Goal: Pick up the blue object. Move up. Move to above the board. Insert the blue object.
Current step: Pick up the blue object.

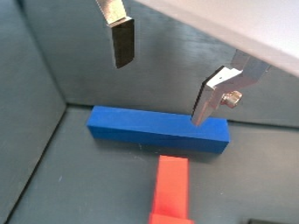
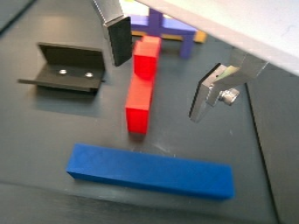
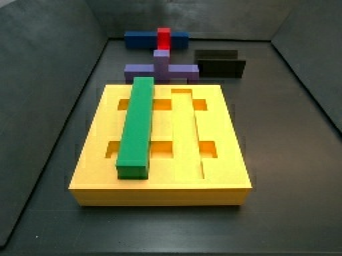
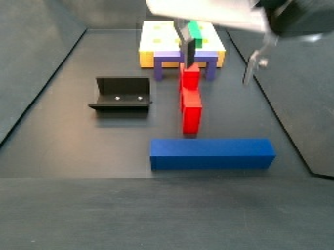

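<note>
The blue object [image 4: 212, 152] is a long royal-blue bar lying flat on the dark floor; it shows in both wrist views [image 1: 158, 129] [image 2: 149, 171] and far back in a side view [image 3: 140, 40]. My gripper [image 4: 222, 54] is open and empty, raised above the floor between the bar and the board, also seen in both wrist views [image 1: 167, 74] [image 2: 163, 68]. Its fingers [image 1: 121, 44] touch nothing. The yellow board [image 3: 214, 170] lies flat with a green bar [image 3: 139, 125] in one groove. In that side view the gripper is out of view.
A red bar [image 4: 190, 98] lies between the blue bar and the board, under my gripper. A purple cross-shaped block [image 3: 160, 71] sits at the board's end. The fixture [image 4: 120, 94] stands beside the red bar. Dark walls ring the floor.
</note>
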You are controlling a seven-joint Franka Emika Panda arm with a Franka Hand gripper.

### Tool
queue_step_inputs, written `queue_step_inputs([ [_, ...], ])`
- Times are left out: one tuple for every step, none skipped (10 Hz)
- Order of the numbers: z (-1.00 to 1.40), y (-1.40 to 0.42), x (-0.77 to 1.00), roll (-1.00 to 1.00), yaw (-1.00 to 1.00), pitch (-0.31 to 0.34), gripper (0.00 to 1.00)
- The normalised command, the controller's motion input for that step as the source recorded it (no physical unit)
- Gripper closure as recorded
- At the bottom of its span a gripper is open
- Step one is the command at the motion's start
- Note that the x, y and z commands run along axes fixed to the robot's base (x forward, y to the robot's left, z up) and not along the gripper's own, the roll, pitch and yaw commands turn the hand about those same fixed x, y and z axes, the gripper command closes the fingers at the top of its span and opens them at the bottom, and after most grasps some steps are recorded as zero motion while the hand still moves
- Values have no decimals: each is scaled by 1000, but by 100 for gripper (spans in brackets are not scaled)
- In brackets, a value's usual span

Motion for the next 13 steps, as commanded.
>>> queue_step_inputs([
  [-260,200,-23,0,-846,-50,0],
  [-254,171,-9,0,-871,-54,0],
  [-243,94,0,0,-954,-64,0],
  [-240,49,0,0,-991,-69,0],
  [-246,11,0,-49,-980,-80,0],
  [-266,0,0,-91,-957,-89,0],
  [-303,17,0,-113,-883,-81,0],
  [-374,206,-46,-141,-663,-59,0],
  [-443,266,-91,-146,-611,-26,0],
  [-466,246,-100,-156,-614,-24,0],
  [-466,351,-131,-147,-526,-14,0],
  [-463,354,-114,-207,-474,-40,0],
  [-426,314,-117,-266,-469,-40,0],
])
